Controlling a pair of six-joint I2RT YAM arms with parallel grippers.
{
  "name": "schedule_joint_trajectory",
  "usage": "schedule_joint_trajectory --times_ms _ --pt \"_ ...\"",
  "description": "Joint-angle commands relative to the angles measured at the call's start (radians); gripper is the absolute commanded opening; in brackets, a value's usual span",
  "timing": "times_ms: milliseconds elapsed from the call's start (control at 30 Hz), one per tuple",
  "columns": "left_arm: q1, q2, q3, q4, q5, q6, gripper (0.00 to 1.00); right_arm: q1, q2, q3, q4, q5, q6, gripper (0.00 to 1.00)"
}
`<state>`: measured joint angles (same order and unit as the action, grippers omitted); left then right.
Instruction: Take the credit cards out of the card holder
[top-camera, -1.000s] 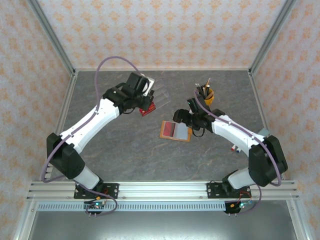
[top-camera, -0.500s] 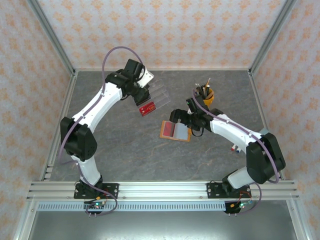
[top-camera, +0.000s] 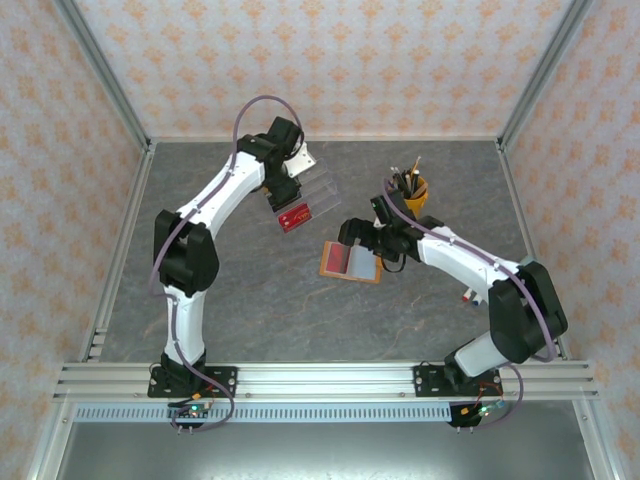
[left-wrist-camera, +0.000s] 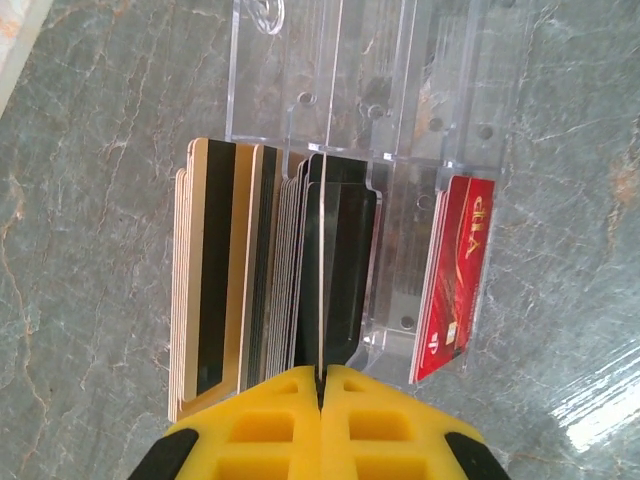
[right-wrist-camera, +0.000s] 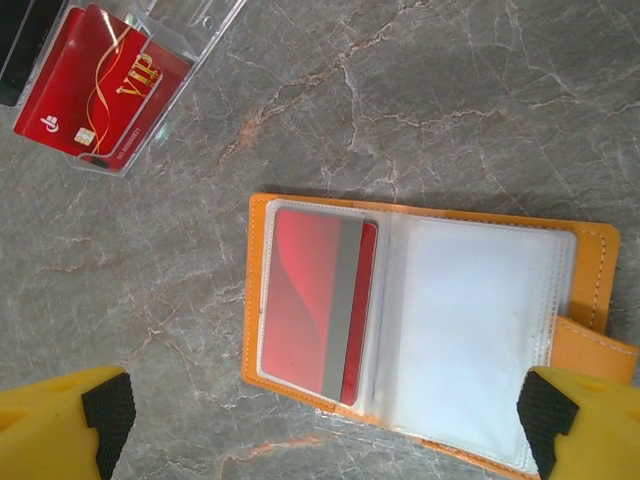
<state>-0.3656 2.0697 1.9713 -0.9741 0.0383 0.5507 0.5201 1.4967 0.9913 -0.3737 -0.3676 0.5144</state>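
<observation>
1. Card holder (right-wrist-camera: 595, 270) lies open & flat on table (right-wrist-camera: 450, 100). It's lower centre-right in R wrist view, and just right of centre in top view. One red card (right-wrist-camera: 300, 300) sits in its left clear sleeve; right sleeve looks empty.
2. Right gripper (right-wrist-camera: 322, 425): jaws wide, holding nothing. One pad is at lower-left corner of frame, the other at lower right over the holder's flap. Can't tell if that pad touches the flap.
3. Left gripper (left-wrist-camera: 320, 385): jaws all but closed, pinching a thin card (left-wrist-camera: 320, 300) seen edge-on, bottom centre of L wrist view. Card lines up w/ middle of clear rack (left-wrist-camera: 330, 80), w/ card stack (left-wrist-camera: 215, 280) to its left & VIP card (left-wrist-camera: 455, 280) to its right. Can't tell how far it's seated.
4. Risk: thin card hits a divider and bends, or shoves the rack. Cause: slight tilt/offset at release.
5. Risk: thin card twists or slips, since the pinch is on its edge only.
6. Risk: a grab at the red card takes sleeve + card, or drags the whole holder. Card looks snug and nothing clearly pins the holder down.
7. Risk: holder folds shut if its flap gets nudged.
8. Risk: R arm knocks pen cup (top-camera: 413, 187), upper right of top view, which stands close to it.
</observation>
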Motion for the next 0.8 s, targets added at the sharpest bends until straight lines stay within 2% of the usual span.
schedule_joint_trajectory --times_ms 0,500,767 --pt "0.008 0.023 0.057 -0.059 -0.035 0.031 0.0 -0.005 0.004 0.038 -0.001 0.005 0.004 1.0" --pt "0.011 0.082 0.095 -0.097 -0.095 0.051 0.0 -0.005 0.001 0.041 -0.023 0.024 -0.004 1.0" --pt "0.01 0.106 0.12 -0.11 -0.091 0.042 0.0 -0.005 0.007 0.038 -0.021 0.024 -0.001 1.0"
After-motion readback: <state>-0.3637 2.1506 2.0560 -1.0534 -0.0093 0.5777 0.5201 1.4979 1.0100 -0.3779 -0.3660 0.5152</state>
